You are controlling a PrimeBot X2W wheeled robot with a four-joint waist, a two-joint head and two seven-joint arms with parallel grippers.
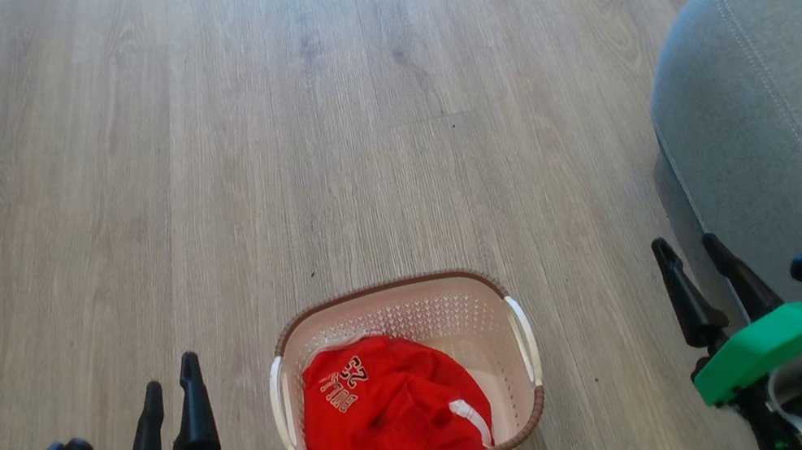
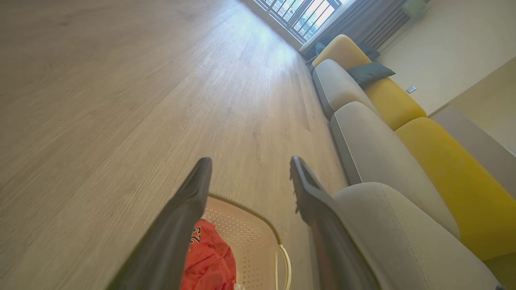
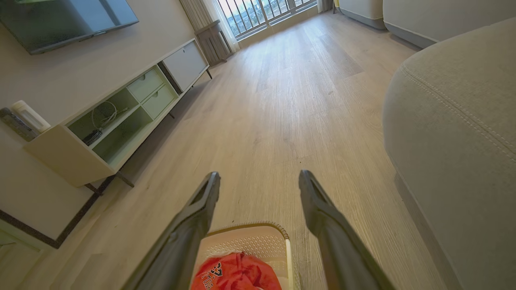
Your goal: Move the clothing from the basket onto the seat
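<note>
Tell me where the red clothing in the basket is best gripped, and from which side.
Probably the bunched middle of the clothing, from straight above: the basket walls ring it on every side, and its crumpled top offers folds to pinch.

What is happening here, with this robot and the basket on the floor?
Nothing is being handled at this moment. The red clothing lies in the basket, which stands on the wooden floor in front of the robot. The left fingers and the right fingers are open and empty, one pair on each side of the basket, touching nothing. The grey seat is on the robot's right, and the part in view has no clothing on it, so the moving is not yet begun.
</note>
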